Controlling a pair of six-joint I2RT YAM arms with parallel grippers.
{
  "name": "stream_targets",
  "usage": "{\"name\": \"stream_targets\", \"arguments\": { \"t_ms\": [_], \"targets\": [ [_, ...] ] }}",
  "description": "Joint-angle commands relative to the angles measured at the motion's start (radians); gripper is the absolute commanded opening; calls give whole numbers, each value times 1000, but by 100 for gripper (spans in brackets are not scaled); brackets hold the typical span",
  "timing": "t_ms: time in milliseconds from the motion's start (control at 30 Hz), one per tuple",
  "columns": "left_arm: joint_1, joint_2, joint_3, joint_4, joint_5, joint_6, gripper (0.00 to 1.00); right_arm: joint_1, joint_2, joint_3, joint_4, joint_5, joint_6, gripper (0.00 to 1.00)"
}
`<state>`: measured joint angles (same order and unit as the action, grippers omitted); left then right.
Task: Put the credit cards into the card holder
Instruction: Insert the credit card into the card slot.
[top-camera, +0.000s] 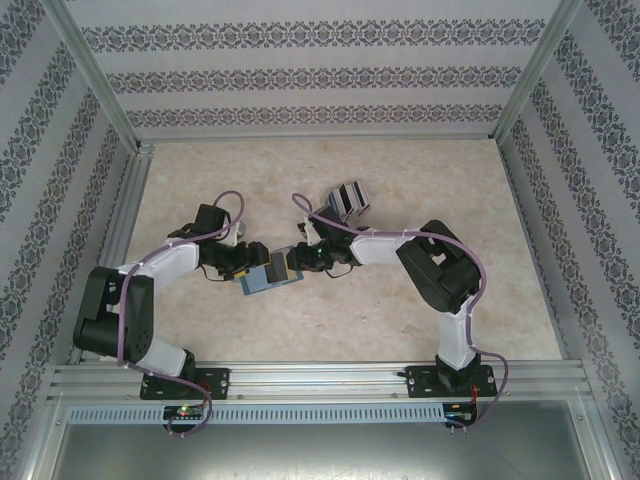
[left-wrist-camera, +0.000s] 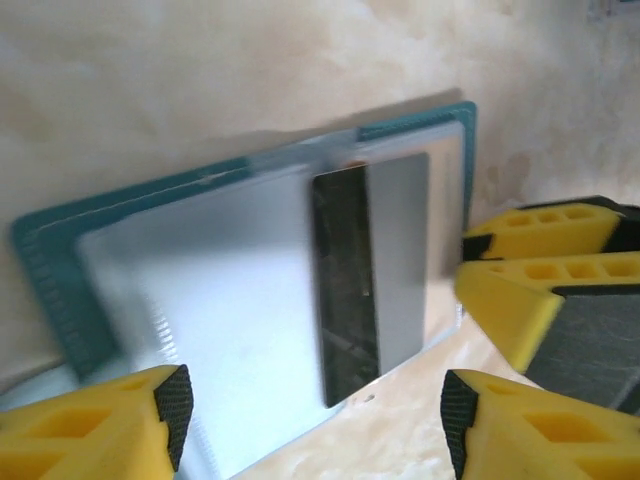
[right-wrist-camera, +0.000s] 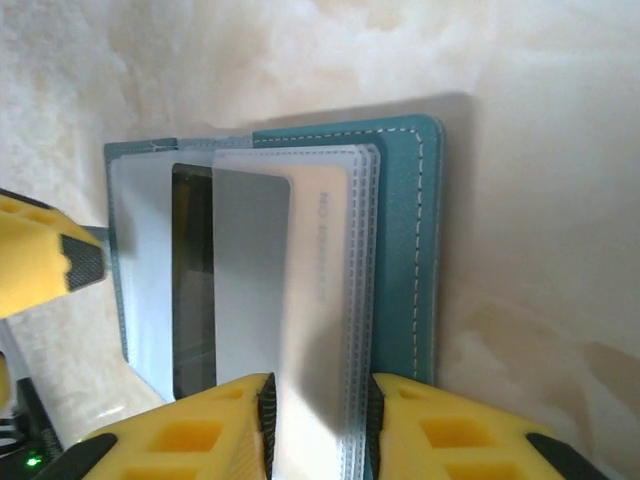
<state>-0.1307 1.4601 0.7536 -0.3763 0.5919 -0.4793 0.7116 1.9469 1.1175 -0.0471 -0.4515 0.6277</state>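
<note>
Where the pale marbled table (top-camera: 400, 320) meets patterned walls (top-camera: 320, 80), the card holder (top-camera: 268, 278) lies open mid-table; left gripper (left-wrist-camera: 312, 405) gapes empty, right gripper (right-wrist-camera: 320, 415) is closing over its sleeves, credit cards (top-camera: 347, 199) behind

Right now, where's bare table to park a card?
Free: far-left corner of the table, its right side past the right arm, and the near strip between the card holder and the rail. Crowded: centre, where the left gripper and right gripper meet, and the credit cards behind.
</note>
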Motion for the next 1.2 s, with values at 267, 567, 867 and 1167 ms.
{"name": "stream_targets", "arguments": {
  "t_ms": [267,567,867,1167],
  "targets": [
    [113,-188,-183,37,-161,-89,51,108,-87,184,-269,139,-195,26],
    [127,-43,-223,142,-122,-91,43,156,158,381,-262,23,-140,23],
    [155,-44,-227,108,-147,-84,41,128,213,400,-366,107,-164,23],
    [172,-6,-217,121,-122,-87,39,73,128,314,-406,155,-202,24]
  ]
}}
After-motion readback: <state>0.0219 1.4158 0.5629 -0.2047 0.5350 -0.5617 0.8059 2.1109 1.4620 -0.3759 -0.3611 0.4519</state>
